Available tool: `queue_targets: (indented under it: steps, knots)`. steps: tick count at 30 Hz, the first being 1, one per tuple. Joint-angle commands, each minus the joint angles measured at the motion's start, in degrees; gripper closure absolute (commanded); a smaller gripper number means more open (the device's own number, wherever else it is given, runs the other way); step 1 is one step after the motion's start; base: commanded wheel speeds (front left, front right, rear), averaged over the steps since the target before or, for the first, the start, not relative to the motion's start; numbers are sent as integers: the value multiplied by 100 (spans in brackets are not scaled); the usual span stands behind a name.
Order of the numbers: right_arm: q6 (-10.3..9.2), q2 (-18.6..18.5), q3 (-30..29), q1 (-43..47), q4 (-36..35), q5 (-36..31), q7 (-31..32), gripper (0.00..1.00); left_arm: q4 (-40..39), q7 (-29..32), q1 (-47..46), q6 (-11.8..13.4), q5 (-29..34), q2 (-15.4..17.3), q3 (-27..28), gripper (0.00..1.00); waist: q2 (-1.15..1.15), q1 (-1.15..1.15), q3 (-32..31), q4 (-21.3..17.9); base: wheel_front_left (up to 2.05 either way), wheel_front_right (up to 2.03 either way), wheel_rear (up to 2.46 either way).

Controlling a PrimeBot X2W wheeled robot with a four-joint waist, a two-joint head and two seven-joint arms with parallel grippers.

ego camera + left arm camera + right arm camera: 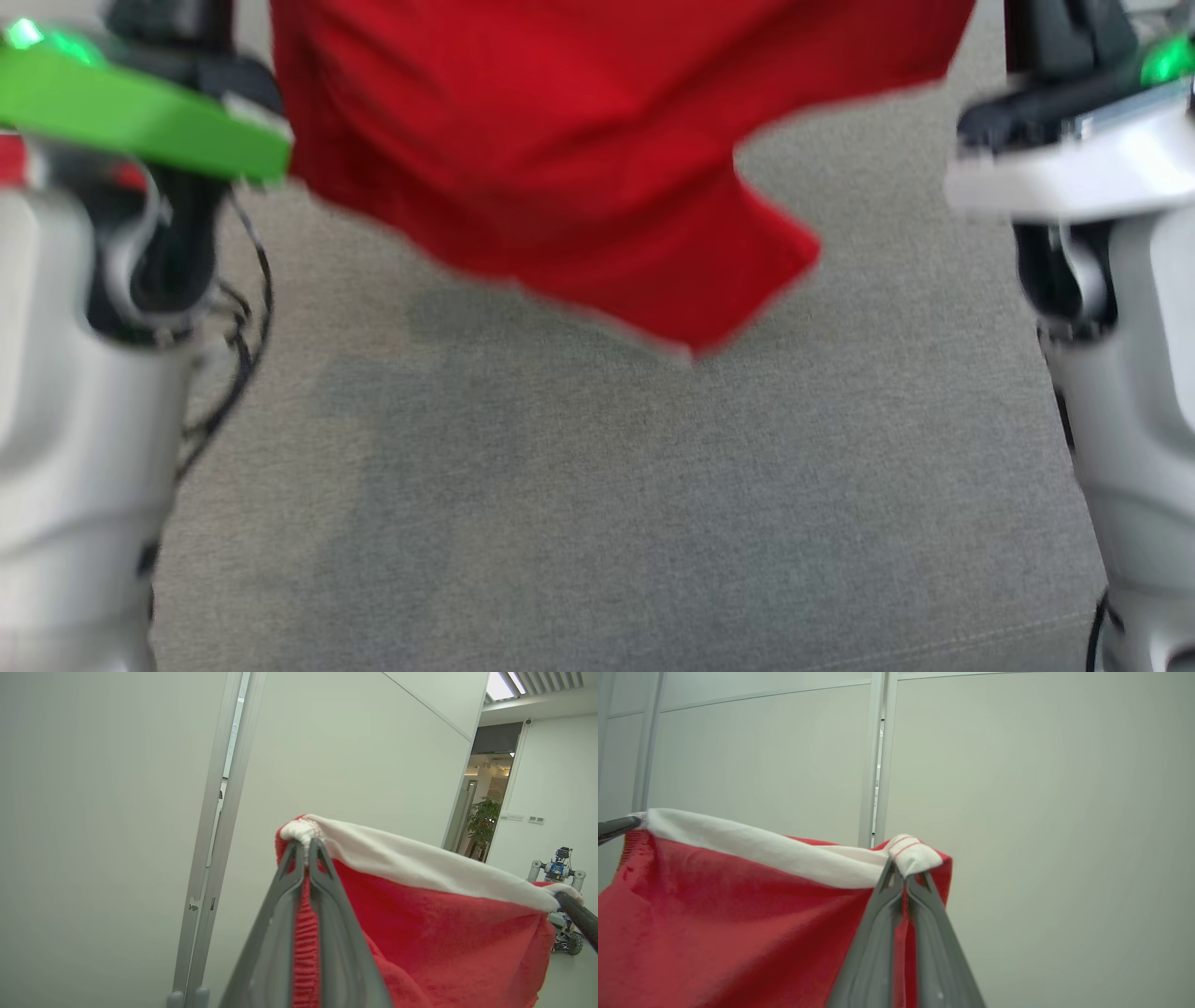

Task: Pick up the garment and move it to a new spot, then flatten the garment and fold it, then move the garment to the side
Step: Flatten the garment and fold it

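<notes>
At the left, in the left wrist view: left gripper (306,847), pinched tight on a bunched corner of the garment (444,914), right on its white band (420,863).

In the middle, in the head view: the same garment (560,140), up in the air between both arms, red and blurred, hanging above the grey surface (597,523) and not touching it, with one corner hanging lowest.

At the right, in the right wrist view: right gripper (903,870), clenched on the other corner of the white band, with the band sagging a little between the two grips.

Probably the carrying step, before laying down and flattening.

Possible trouble from here:
- Slipping out of one thin pinch, if pulled apart too strongly or swung too fast, and then hanging from one corner only.
- Landing crumpled or doubled under itself, if lowered straight down without first trailing the free lower edge over the surface.
- Catching on the loose black cables (233,327) beside the left forearm (65,420), if swung to that side.

Counted: one garment with one white band; two grippers, both closed on it; two pale forearms, with the right forearm (1144,392) opposite; one grey surface; one bunch of cables. Far behind, by the doorway, one small wheeled robot (558,870) and one potted plant (481,821).
</notes>
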Motion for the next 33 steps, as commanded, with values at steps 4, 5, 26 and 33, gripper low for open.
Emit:
queue_targets:
  steps: [4,5,26,33]
  knots:
    - [-2,415,-97,-1332,992,-348,-365,100,1002,-420,-1303,-122,394,-12,49,100,0,0,924,-551,0,0,0]
    - [-2,487,-142,-1528,1131,-429,-405,100,1182,-511,-1512,-151,475,-16,34,100,0,0,1025,-588,0,0,0]
    - [-6,967,-60,10,1589,-254,-494,100,1816,-1612,157,-384,-327,-137,296,100,0,0,1866,-507,0,0,0]
    - [-6,912,-265,1055,712,-144,-495,100,497,-1615,1489,-384,-297,-315,519,100,0,0,1440,-351,0,0,0]
